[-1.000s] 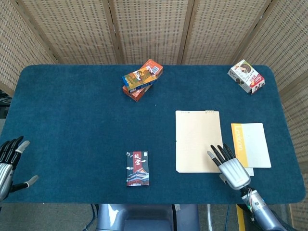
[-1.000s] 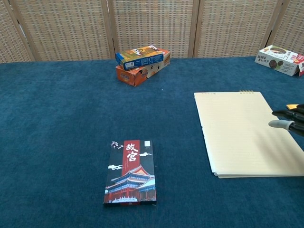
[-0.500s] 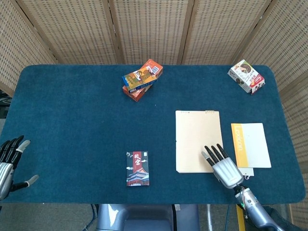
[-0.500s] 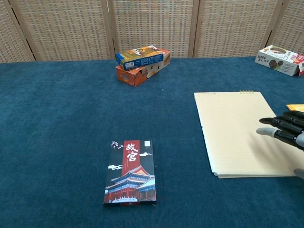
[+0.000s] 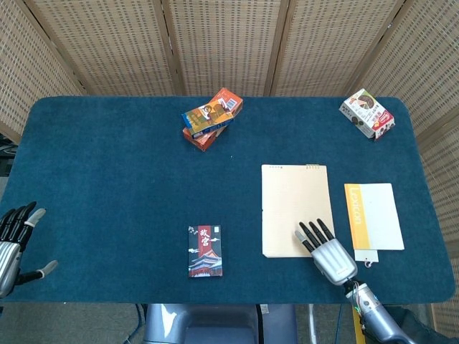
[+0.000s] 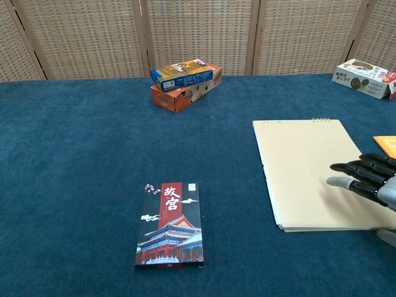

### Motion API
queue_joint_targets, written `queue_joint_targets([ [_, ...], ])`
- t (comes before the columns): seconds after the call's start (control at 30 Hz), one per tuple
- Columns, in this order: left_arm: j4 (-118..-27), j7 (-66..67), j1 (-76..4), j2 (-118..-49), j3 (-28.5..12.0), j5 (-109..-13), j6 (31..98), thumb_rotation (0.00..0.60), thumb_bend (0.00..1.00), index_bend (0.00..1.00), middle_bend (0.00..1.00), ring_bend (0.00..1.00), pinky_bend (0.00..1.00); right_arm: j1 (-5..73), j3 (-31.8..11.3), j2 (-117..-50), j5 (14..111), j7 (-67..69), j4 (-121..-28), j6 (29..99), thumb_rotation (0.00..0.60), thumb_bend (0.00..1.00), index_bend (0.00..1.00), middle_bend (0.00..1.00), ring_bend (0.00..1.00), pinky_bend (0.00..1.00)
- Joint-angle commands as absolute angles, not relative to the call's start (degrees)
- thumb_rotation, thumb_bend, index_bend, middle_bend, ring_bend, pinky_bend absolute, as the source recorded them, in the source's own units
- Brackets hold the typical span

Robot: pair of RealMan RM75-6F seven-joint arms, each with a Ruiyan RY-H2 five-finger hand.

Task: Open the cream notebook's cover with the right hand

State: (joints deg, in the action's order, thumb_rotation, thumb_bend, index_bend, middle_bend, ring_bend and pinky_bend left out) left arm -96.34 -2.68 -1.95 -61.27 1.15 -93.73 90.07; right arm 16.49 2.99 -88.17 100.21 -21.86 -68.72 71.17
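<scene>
The cream notebook (image 5: 294, 204) (image 6: 309, 167) lies flat and closed on the blue table, right of centre. My right hand (image 5: 326, 252) (image 6: 371, 182) hovers over the notebook's near right corner, fingers stretched out and apart, holding nothing. Whether it touches the cover I cannot tell. My left hand (image 5: 13, 244) sits at the table's near left edge, fingers spread and empty; only the head view shows it.
An orange-and-white booklet (image 5: 373, 215) lies just right of the notebook. A dark book with a red label (image 5: 205, 251) (image 6: 169, 224) lies near the front centre. Two stacked snack boxes (image 5: 211, 118) (image 6: 184, 83) stand at the back; another snack box (image 5: 367, 113) (image 6: 365, 69) sits at the back right.
My right hand has slid left and a little toward the near edge, from the notebook's right border to over its near right corner. The left hand stayed put.
</scene>
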Motion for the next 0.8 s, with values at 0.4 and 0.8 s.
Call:
queue_joint_targets([
  [0.4, -96.5, -2.4, -2.0, -61.3, 1.0, -93.4, 89.8, 0.6, 0.0, 0.0, 0.0, 0.0, 0.0, 17.4, 2.8, -89.5, 98.6, -22.1, -67.7, 70.5, 0.6, 0.41, 0.04, 0.0, 0.0, 0.0],
  [0.8, -96.5, -2.4, -2.1, -61.3, 1.0, -93.3, 89.8, 0.6, 0.0, 0.0, 0.0, 0.0, 0.0, 18.3, 2.3, -89.6, 97.6, -22.9, -68.3, 70.6, 0.6, 0.41, 0.05, 0.0, 0.0, 0.0],
])
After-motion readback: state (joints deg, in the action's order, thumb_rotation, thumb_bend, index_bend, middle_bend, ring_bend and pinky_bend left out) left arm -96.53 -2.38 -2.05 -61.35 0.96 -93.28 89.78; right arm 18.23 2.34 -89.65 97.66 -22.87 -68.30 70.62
